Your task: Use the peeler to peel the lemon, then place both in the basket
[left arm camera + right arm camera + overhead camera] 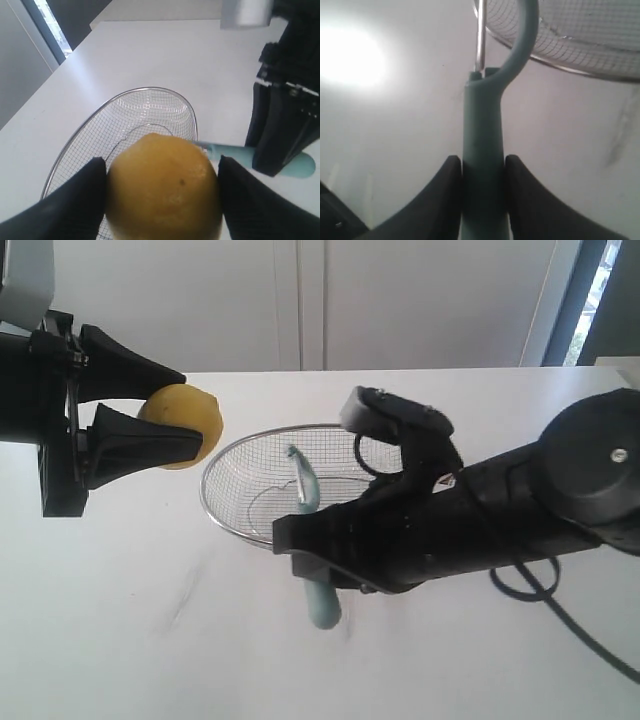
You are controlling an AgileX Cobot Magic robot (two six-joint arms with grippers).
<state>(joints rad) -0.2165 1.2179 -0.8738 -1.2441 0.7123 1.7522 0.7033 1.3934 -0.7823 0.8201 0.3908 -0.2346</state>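
The left gripper (161, 165) had its fingers (75, 205) clamped on either side of the lemon (162, 190). The fruit was held off the bench (120, 640), just beside the left rim of the basket (212, 505). No peeled patch was visible on the faces of the lemon in view.

The right gripper (482, 160) had its fingers (527, 200) closed on the handle of the peeler (482, 125). The handle lay outside the near rim and the curved head reached over the mesh. Whether the blade touched the wire could not be settled, as the wrist view was blurred at that point.

In the exterior view the right arm (480, 510) covered the near right part of the rim, and its cable (545, 600) hung in a loop from it. The basket held nothing apart from the overhanging peeler head. A window strip (600, 290) stood at the far right.
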